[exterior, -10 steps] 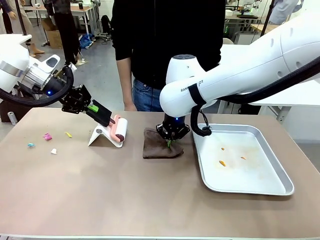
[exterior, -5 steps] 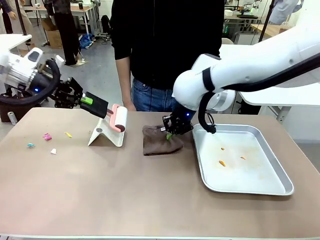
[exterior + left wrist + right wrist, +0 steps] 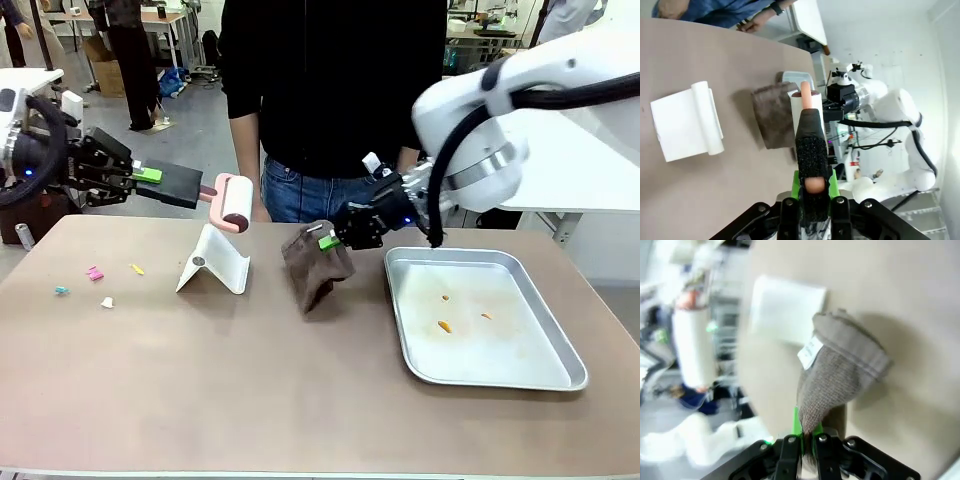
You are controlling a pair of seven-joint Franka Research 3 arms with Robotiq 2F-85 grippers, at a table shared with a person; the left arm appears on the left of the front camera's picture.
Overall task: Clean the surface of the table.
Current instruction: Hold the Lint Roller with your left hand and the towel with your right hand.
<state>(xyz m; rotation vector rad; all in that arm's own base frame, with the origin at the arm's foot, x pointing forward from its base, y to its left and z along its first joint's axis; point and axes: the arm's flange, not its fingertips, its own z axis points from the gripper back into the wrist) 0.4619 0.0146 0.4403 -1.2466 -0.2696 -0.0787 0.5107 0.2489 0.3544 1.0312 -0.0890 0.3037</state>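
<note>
The beige-brown table carries small coloured scraps at its left end. My left gripper is shut on the black-and-pink handle of a lint roller, held level in the air above a white stand. In the left wrist view the handle runs straight out between my green pads. My right gripper is shut on a corner of a brown cloth, which hangs down to the tabletop. The right wrist view shows the cloth drooping from my gripper.
A metal tray with a few orange crumbs lies at the right. A person in a black top stands at the far edge, behind the stand and cloth. The near half of the table is bare.
My left arm has lifted the roller off the white stand, up and to the left. My right gripper has raised the cloth from flat on the table, almost straight up.
</note>
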